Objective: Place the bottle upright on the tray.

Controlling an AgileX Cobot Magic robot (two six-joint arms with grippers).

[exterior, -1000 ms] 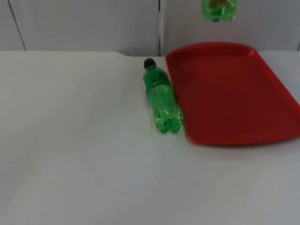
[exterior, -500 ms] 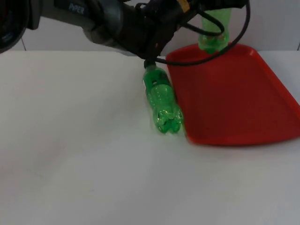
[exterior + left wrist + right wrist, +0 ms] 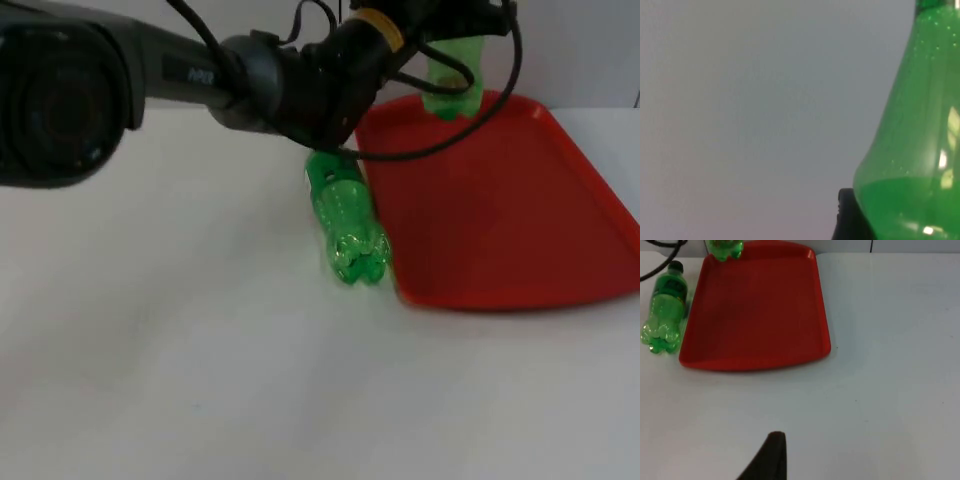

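A green bottle [image 3: 450, 78] stands upright over the far left corner of the red tray [image 3: 520, 210], with my left gripper [image 3: 457, 28] shut on its upper part. Whether its base touches the tray I cannot tell. In the left wrist view the bottle [image 3: 912, 150] sits close up against a black fingertip [image 3: 846, 215]. A second green bottle [image 3: 346, 212] with a black cap lies on its side on the table, along the tray's left rim. The right wrist view takes in the tray [image 3: 760, 305], the lying bottle [image 3: 665, 310] and the held bottle's base [image 3: 725, 249]. My right gripper [image 3: 771, 460] waits above the table, near and right of the tray.
The left arm [image 3: 250, 75] reaches across the back of the table from the left, passing over the lying bottle's cap. The grey partition wall [image 3: 200, 40] closes the far edge. White table top [image 3: 160, 330] lies in front and left of the tray.
The left arm has swung in from the upper left and lowered the held bottle from high above down toward the tray's far left corner. The lying bottle has not moved.
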